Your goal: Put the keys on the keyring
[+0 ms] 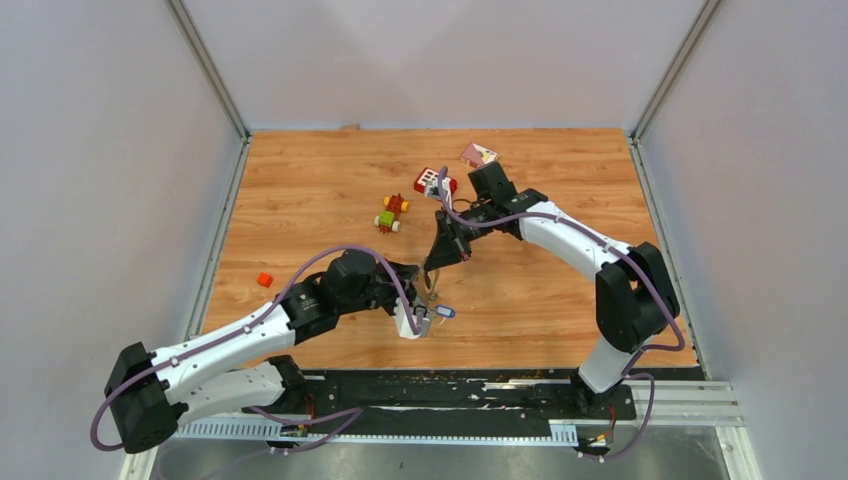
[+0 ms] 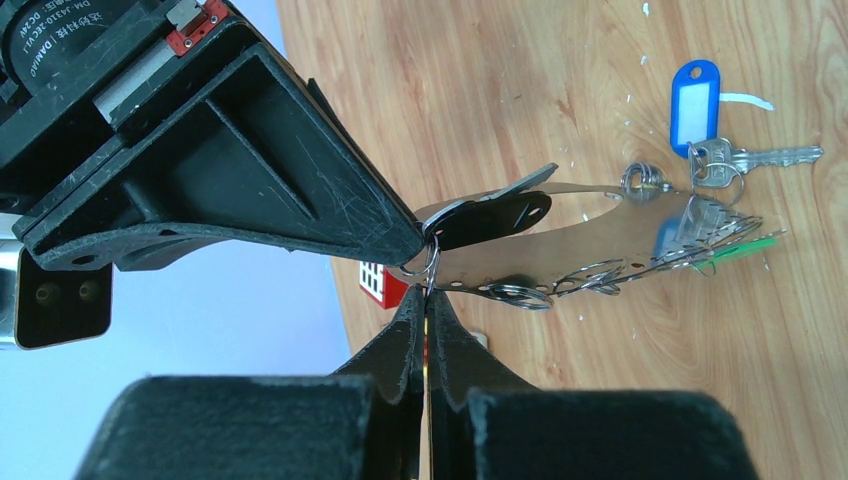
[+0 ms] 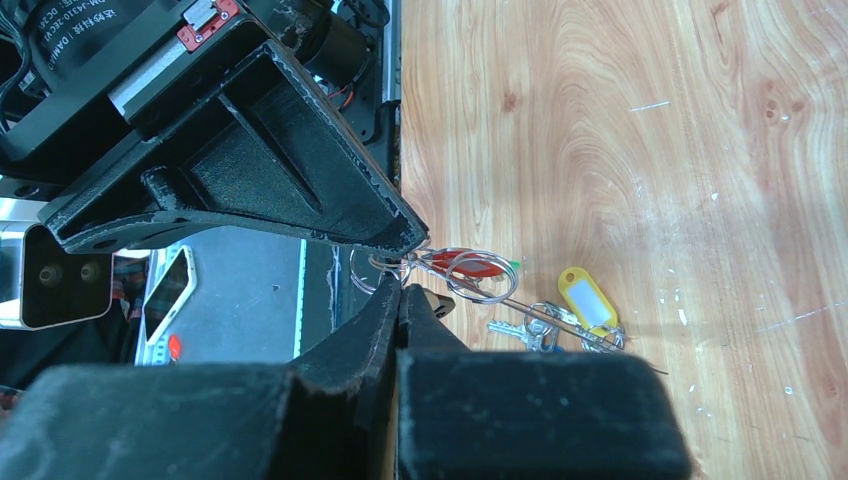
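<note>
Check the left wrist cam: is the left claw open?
No, the left claw has its fingers pressed together with no gap, pinching a small wire ring at the tips.

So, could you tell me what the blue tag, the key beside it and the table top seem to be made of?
The blue tag looks like glossy moulded plastic around a white, paper-like insert. The key looks like bare silvery metal: it shines and has cut teeth. The table top shows wood grain under a smooth sheen, possibly laminate.
</note>
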You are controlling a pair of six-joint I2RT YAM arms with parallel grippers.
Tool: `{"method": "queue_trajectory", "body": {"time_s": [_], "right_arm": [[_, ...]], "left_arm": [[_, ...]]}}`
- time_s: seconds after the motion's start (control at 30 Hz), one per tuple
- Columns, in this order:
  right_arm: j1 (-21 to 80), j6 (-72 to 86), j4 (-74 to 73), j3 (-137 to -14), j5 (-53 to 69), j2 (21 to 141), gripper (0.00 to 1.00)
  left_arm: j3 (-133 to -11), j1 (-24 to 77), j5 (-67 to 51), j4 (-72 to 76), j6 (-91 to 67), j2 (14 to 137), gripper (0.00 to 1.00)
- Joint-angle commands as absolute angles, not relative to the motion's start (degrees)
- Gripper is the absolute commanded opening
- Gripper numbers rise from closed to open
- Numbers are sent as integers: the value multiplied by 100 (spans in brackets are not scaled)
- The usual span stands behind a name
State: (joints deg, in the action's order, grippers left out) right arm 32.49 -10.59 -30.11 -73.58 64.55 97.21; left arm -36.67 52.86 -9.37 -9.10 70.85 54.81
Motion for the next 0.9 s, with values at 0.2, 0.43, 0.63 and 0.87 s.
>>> {"method": "queue_trajectory", "body": {"time_s": [0.2,0.43,0.63,0.87], "right_arm": [[3271,-1387,-3106,-7463,6460,9470,0],[3177,-1521,-3155,-7415,6492,9245,0],[3135,-1604,-3172,-7360,6514,9111,0],[3127,-1617,-3178,-7345,6513,9123,0]], "left_arm": [[-3710,5293,-1117,-520,6644,5331,0],[-3766,5188,-1207,-502,6429,5298,0],[-3803,5136,-1230,-478,6302,5295,0],[-3852,5076,-1319,-466,6168,5314,0]]}}
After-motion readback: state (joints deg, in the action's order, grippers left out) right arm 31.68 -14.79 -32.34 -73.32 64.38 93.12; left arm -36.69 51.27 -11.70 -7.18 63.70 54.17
